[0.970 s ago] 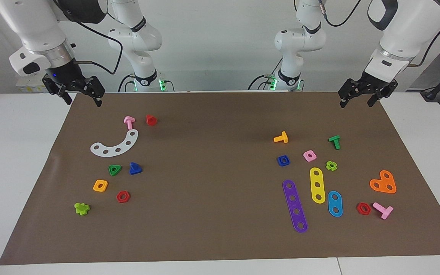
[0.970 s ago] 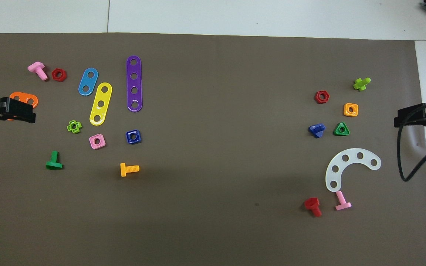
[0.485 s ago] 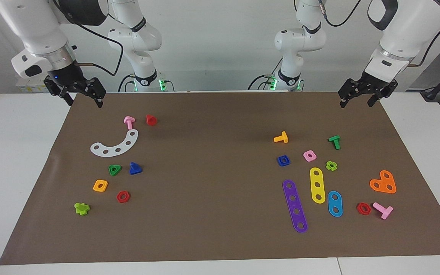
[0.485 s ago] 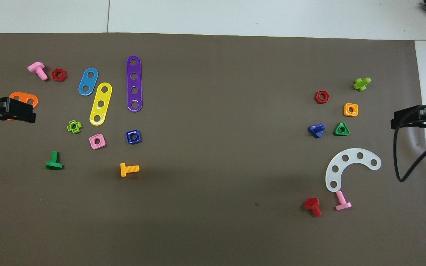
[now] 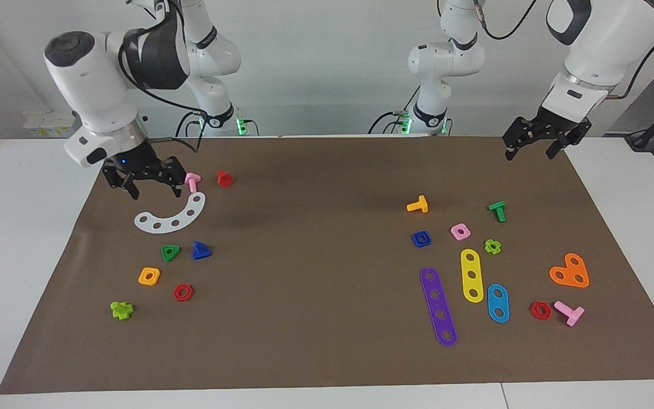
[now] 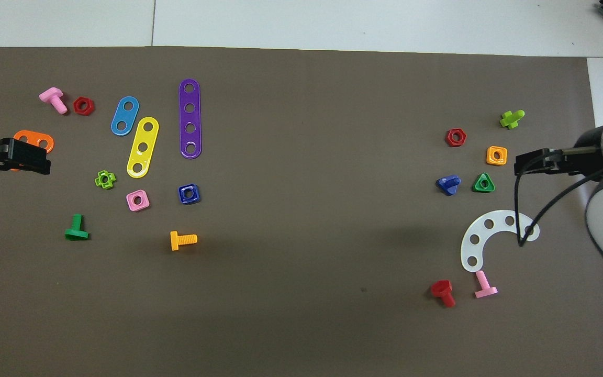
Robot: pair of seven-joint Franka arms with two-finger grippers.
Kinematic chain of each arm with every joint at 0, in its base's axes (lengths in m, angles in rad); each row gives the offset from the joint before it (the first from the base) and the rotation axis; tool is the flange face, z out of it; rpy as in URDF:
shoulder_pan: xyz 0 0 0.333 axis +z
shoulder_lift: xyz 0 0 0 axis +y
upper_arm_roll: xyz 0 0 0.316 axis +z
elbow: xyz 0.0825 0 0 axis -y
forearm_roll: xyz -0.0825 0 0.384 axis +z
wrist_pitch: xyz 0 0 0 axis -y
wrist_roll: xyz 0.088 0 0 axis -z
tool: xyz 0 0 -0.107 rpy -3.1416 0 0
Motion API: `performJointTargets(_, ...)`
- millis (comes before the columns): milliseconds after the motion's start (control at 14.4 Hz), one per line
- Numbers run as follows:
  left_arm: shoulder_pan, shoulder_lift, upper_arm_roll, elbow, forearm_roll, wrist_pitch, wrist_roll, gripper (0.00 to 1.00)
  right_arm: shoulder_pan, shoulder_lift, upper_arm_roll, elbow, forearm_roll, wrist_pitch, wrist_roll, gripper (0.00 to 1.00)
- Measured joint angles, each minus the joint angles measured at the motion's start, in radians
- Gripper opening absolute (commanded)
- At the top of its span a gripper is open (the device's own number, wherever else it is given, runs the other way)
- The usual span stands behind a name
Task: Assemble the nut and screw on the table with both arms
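both grippers spread, empty. right gripper (image 5: 145,183) might grab the green nut (image 5: 170,253) beside the screw (image 5: 201,250) below its fingers.

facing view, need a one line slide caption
Right gripper open above the orange and green nuts, blue screw untouched; left gripper waits.

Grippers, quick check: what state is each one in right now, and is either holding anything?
Left gripper: open, empty, over the brown mat's edge.
Right gripper: open, empty, over the orange and green nuts.
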Motion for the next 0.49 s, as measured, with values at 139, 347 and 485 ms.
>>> performJointTargets(139, 0.0, 0.0, 0.0, 0.0, 0.0, 0.0, 0.0, 1.0, 0.026, 0.093, 0.001, -0.037, 0.004, 0.141, -0.066, 1.0)
performJointTargets(347, 0.0, 0.0, 0.0, 0.0, 0.0, 0.0, 0.0, 1.0, 0.029, 0.186, 0.001, -0.154, 0.007, 0.367, -0.159, 1.0)
performJointTargets(485, 0.0, 0.0, 0.0, 0.0, 0.0, 0.0, 0.0, 1.0, 0.027, 0.201, 0.0, -0.22, 0.007, 0.439, -0.209, 0.95)
